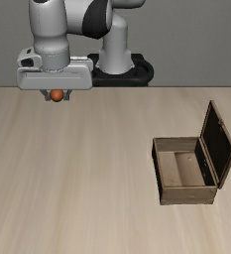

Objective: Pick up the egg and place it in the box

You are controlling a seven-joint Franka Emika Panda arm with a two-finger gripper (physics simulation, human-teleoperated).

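The claw [56, 97] points down with its two dark fingers [46, 95] set narrowly, one on each side of the egg [56, 96], and it grips the egg between them. The small orange-brown egg sits right at the fingertips, under the pale claw body. Above the claw rises the white arm [62, 25], and just to the exterior view's right of it stands the black base [122, 71]. The light wooden bench [77, 179] spreads below the claw. Well apart from the claw, toward the exterior view's right and lower, the brown box [159, 164] rests on the bench, its lid [222, 147] raised on the far side from the claw.
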